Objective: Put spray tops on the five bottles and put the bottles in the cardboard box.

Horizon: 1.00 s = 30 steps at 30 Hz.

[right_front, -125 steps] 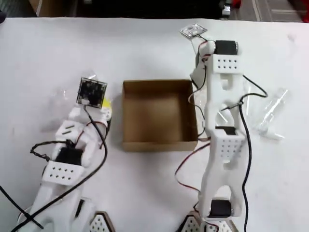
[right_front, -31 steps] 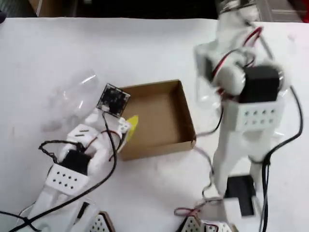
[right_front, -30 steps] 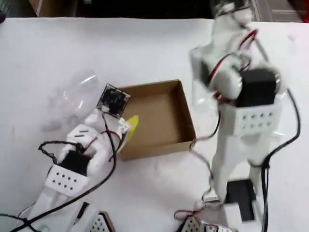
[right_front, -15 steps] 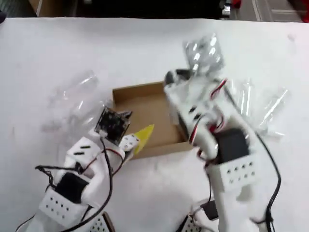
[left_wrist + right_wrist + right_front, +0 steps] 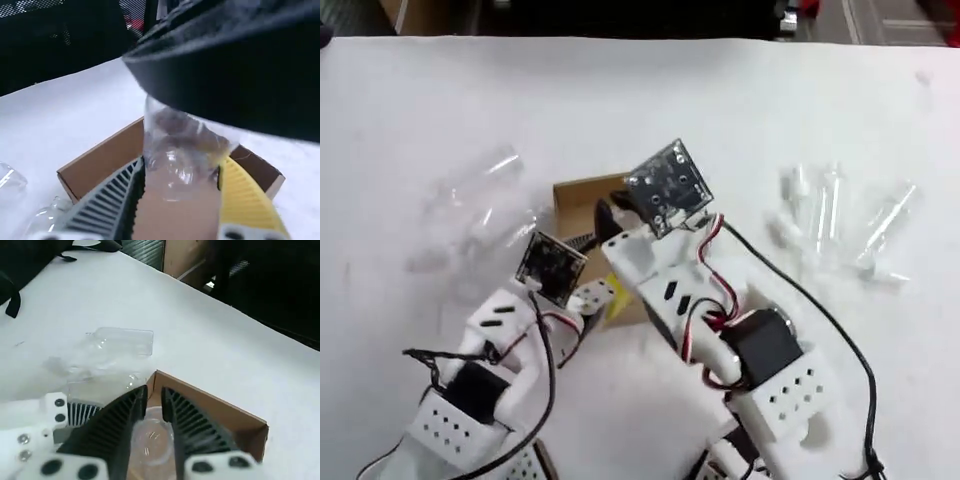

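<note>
My left gripper [image 5: 181, 167] is shut on a clear bottle [image 5: 180, 145], held upright between its grey and yellow fingers above the cardboard box [image 5: 97, 162]. In the high view the left gripper [image 5: 605, 300] is at the box's [image 5: 578, 195] near edge. My right gripper [image 5: 610, 222] hangs right above it. Its black fingers [image 5: 125, 415] stand almost together in the right wrist view, with the top of the clear bottle showing between them. Both arms hide most of the box.
Several loose clear bottles [image 5: 470, 200] lie left of the box, also as bottles [image 5: 120, 342] in the right wrist view. A pile of spray tops [image 5: 830, 215] lies at the right. The white table [image 5: 620, 90] runs to a dark far edge.
The right arm has swung from the right side across the box to just above the left gripper. The left arm has drawn nearer with the bottle. The box has shifted and turned.
</note>
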Each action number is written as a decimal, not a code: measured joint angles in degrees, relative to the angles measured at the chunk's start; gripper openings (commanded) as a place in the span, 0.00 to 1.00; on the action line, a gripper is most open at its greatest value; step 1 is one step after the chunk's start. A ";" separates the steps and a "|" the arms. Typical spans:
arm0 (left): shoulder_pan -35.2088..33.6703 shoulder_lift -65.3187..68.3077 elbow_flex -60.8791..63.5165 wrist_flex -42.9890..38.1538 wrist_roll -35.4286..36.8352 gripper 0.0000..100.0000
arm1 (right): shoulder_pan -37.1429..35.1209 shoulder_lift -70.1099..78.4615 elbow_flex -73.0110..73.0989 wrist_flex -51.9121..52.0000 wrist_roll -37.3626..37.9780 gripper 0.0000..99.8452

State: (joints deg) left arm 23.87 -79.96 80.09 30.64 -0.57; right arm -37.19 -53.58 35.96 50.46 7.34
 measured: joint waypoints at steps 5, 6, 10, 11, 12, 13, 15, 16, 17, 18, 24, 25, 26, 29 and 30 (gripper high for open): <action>-4.75 4.22 0.00 -5.19 0.00 0.22 | -0.53 -0.09 0.00 0.44 0.00 0.02; -5.54 5.19 0.00 -6.15 0.00 0.22 | -0.53 -0.09 0.09 0.44 0.00 0.02; -5.63 8.97 0.00 -8.18 0.00 0.22 | 1.05 -0.09 0.18 0.09 0.00 0.02; -5.63 9.32 0.00 -8.35 0.00 0.22 | 2.20 -0.09 0.18 -0.70 0.00 0.02; -5.63 9.49 0.00 -8.35 0.00 0.22 | 3.60 -0.09 0.18 -1.67 0.00 0.02; -5.63 9.49 0.00 -8.35 0.00 0.22 | 5.01 -0.09 0.18 -2.81 0.00 0.02; -5.63 9.49 0.00 -8.35 0.00 0.22 | 7.74 0.97 0.18 -4.22 0.00 0.02; -5.63 9.49 0.00 -8.35 0.00 0.22 | 8.62 2.02 0.18 -4.48 0.00 0.02; -5.63 9.49 0.00 -8.35 0.00 0.22 | 9.41 3.16 0.18 -4.66 0.00 0.02; -5.63 9.49 0.00 -8.35 0.00 0.20 | 10.02 4.31 0.18 -4.75 0.00 0.02; -14.42 9.49 -0.18 -8.53 0.00 0.14 | 14.33 10.02 0.18 -4.92 0.00 0.02; -16.62 9.49 -0.18 -8.53 0.00 0.13 | 14.42 10.90 0.18 -4.92 0.00 0.02; -18.29 9.49 -0.18 -8.53 0.00 0.12 | 14.42 11.78 0.18 -4.92 0.00 0.02; -21.45 9.49 -0.18 -8.53 0.00 0.08 | 12.92 15.21 0.18 -4.57 0.00 0.02; -22.24 9.49 -0.18 -8.53 0.00 0.07 | 11.96 16.35 0.18 -4.22 0.00 0.02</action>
State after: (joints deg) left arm 1.63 -70.46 79.91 22.11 -0.57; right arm -25.23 -37.23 36.13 46.24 7.34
